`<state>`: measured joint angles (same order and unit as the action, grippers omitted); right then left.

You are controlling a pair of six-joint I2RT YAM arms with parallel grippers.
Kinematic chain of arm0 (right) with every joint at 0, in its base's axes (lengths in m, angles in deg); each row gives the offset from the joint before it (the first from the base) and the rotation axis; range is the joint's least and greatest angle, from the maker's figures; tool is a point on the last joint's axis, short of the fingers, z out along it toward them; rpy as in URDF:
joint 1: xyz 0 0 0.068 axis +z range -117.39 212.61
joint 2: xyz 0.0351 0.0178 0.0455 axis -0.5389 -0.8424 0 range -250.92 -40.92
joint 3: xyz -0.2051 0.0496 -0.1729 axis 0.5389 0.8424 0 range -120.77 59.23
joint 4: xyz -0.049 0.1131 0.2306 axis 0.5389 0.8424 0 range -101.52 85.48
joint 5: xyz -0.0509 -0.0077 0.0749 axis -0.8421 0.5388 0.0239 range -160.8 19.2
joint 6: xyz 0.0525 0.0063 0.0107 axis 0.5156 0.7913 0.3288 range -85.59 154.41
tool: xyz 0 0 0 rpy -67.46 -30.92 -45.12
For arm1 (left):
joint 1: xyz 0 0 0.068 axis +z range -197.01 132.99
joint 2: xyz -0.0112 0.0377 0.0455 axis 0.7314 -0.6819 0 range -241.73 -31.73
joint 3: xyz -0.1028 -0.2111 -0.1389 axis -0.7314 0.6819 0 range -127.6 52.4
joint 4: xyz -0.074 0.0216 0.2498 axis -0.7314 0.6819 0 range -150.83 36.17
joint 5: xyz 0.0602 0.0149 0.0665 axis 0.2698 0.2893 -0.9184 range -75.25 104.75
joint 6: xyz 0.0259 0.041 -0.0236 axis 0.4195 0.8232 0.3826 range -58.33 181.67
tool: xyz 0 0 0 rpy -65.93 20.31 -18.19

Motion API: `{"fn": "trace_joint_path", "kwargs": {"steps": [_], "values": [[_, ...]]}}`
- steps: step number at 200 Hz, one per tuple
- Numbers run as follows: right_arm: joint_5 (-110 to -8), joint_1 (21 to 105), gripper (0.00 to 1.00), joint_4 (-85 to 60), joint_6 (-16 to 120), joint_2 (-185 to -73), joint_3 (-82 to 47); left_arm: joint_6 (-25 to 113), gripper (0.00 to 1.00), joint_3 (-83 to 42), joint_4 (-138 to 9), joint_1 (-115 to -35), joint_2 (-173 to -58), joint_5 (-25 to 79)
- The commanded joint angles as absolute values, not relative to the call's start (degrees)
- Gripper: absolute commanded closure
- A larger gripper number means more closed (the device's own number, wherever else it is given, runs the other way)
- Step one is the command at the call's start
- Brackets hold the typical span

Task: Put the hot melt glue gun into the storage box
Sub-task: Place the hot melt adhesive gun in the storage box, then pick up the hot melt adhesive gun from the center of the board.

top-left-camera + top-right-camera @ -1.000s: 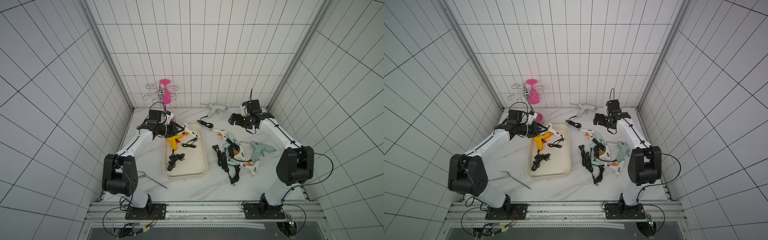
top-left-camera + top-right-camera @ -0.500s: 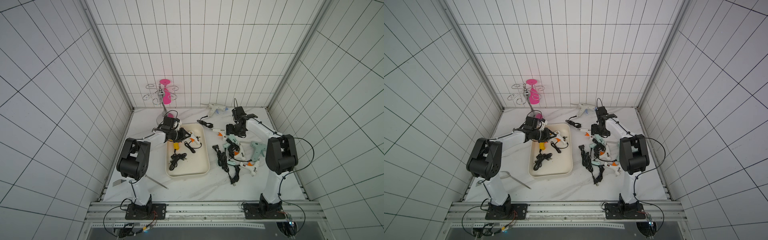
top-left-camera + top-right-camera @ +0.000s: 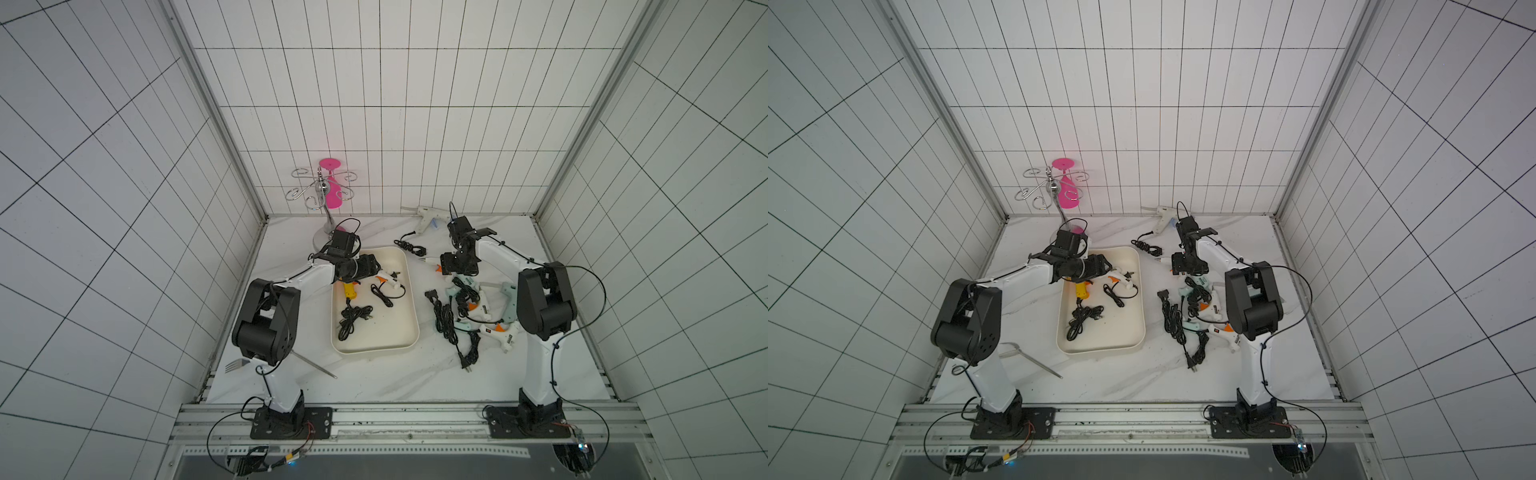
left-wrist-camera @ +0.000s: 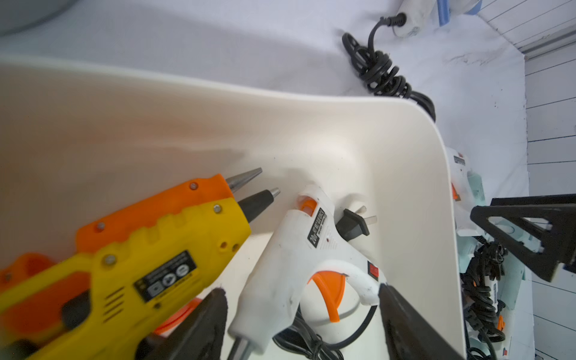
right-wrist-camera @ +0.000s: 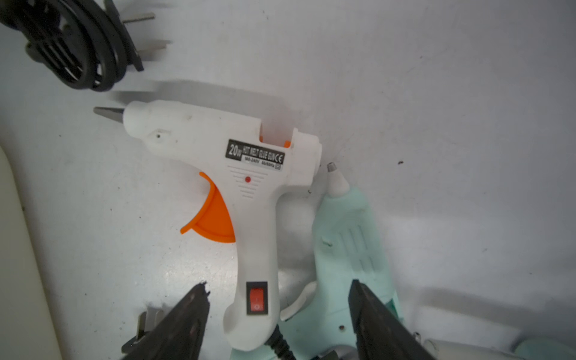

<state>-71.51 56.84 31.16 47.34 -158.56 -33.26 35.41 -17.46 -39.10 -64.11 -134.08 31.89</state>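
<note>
Both top views: one stereo head, high over front rail, looking down & toward back wall; far off, so whole tabletop (image 3: 374,386), both arms & three tiled walls fit. The pair are nearly same pic, w/ small sideways offset.

Left wrist cam: v. close, low over storage box (image 4: 311,124), looking past left gripper (image 4: 300,291) toward box's far corner.

Right wrist cam: close, almost straight down on tabletop past right gripper (image 5: 278,285); box rim at frame edge.

Shared: box in all views; black cord coil (image 4: 377,71) by far corner also in right wrist & top views.
</note>
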Motion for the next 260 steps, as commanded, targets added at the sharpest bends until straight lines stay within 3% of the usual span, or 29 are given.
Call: {"fn": "trace_joint_path", "kwargs": {"steps": [1,93,121,164,232,260], "values": [[-71.44,57.13,0.29,32.74,47.6,-160.33,-35.03,39.88,0.22,-22.22,-33.31,-64.22,-130.28,28.37],[-73.0,57.66,0.45,34.2,47.16,-167.42,-39.55,41.2,0.22,-22.96,-30.05,-65.45,-121.56,31.52],[-73.44,58.46,0.46,37.25,46.67,-170.26,-43.24,40.78,0.22,-23.68,-29.9,-65.41,-121.37,33.34],[-82.37,61.07,0.51,41.31,43.73,-173.52,-44.67,39.22,0.22,-21.32,-31.35,-65.4,-120.18,35.26],[-86.12,64.93,0.49,41.57,39.43,-169.56,-40.53,37.03,0.22,-17.23,-32.75,-65.33,-118.72,36.43],[-88.94,65.45,0.54,41.0,38.15,-171.23,-40.9,34.88,0.23,-17.64,-31.98,-65.43,-119.27,35.76]]}}
